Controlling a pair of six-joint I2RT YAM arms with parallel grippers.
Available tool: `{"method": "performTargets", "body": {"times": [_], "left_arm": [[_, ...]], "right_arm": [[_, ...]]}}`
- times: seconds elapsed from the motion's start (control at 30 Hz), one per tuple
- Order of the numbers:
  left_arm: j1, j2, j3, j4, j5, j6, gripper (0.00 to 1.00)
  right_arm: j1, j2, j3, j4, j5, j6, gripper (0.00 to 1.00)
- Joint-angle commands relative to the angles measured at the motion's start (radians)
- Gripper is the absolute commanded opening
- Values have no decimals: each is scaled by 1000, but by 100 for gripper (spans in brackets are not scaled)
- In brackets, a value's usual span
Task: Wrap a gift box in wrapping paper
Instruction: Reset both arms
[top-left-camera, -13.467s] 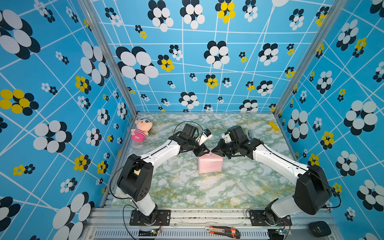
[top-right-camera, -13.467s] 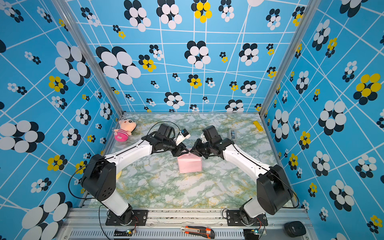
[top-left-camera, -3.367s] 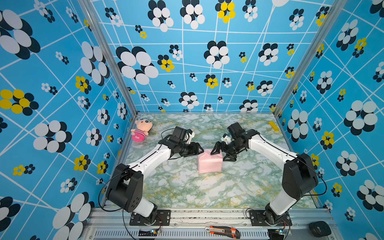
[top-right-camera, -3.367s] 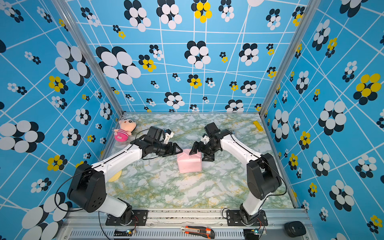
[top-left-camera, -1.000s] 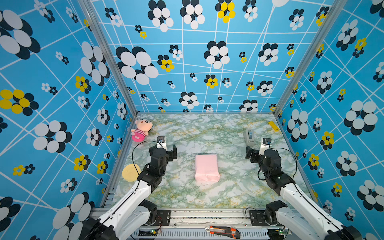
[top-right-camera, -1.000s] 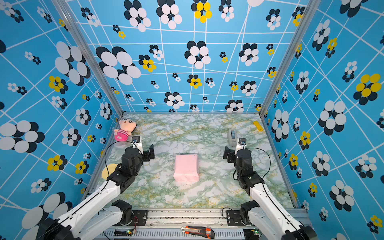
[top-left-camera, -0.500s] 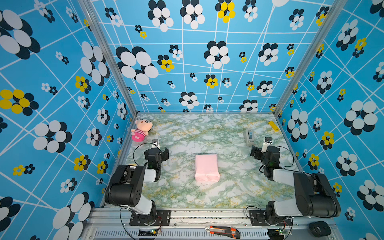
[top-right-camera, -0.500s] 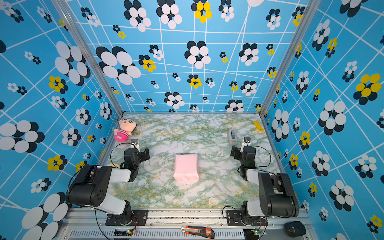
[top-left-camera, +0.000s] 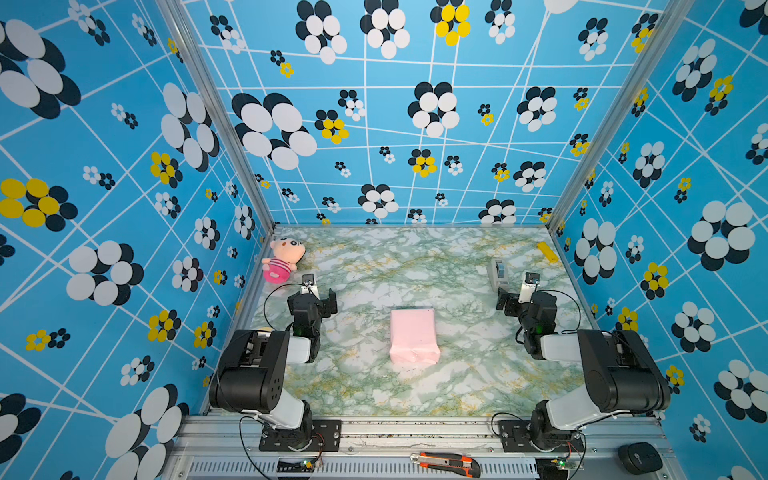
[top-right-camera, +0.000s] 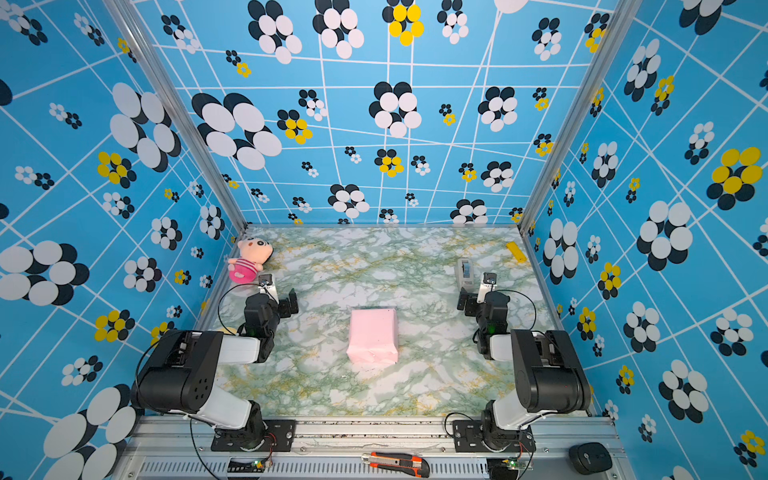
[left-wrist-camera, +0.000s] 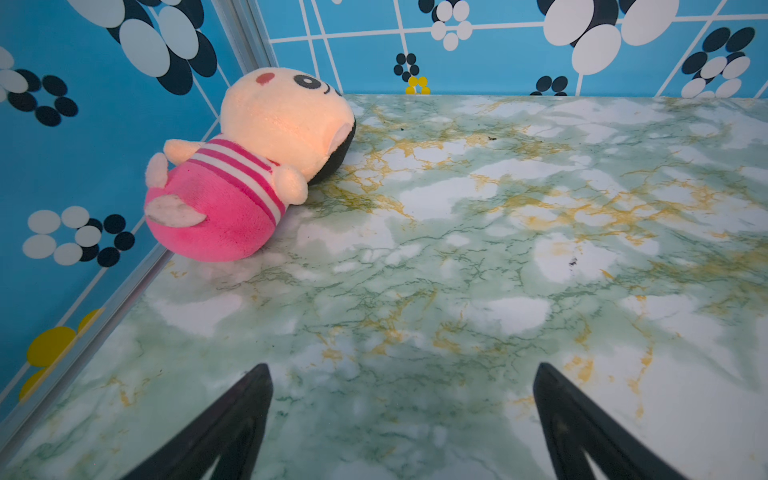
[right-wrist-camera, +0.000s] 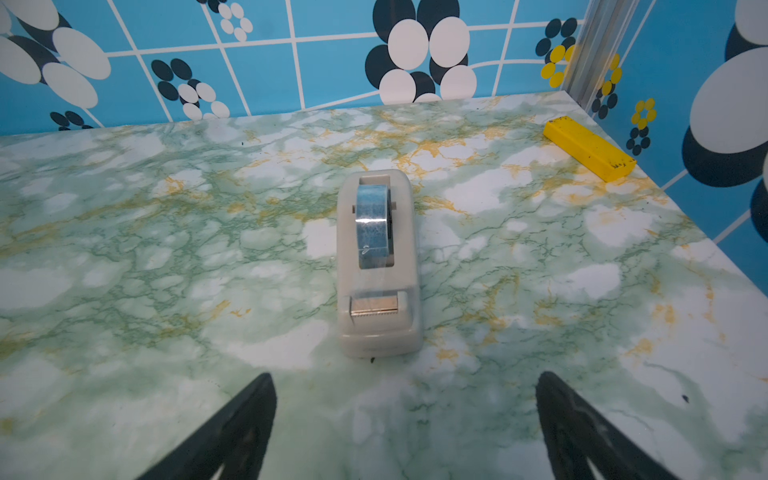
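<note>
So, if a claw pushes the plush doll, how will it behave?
The plush doll looks like stuffed fabric, so it is probably soft and light. Its body is rounded, so it may roll rather than slide.

You have bright, even overhead light, soft shadows at six o'clock in both wrist views, the wrapping paper (top-left-camera: 412, 332) washed pale, and lines bowing at the edges.
</note>
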Motion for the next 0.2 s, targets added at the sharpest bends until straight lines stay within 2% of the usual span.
{"method": "performTargets", "body": {"times": [0.0, 0.17], "left_arm": [[-1, 1, 23, 17, 16, -10, 99], [-18, 2, 19, 27, 7, 10, 99]], "right_arm": [[2, 4, 15, 19, -11, -5, 99], [1, 4, 15, 21, -11, -5, 99]]}}
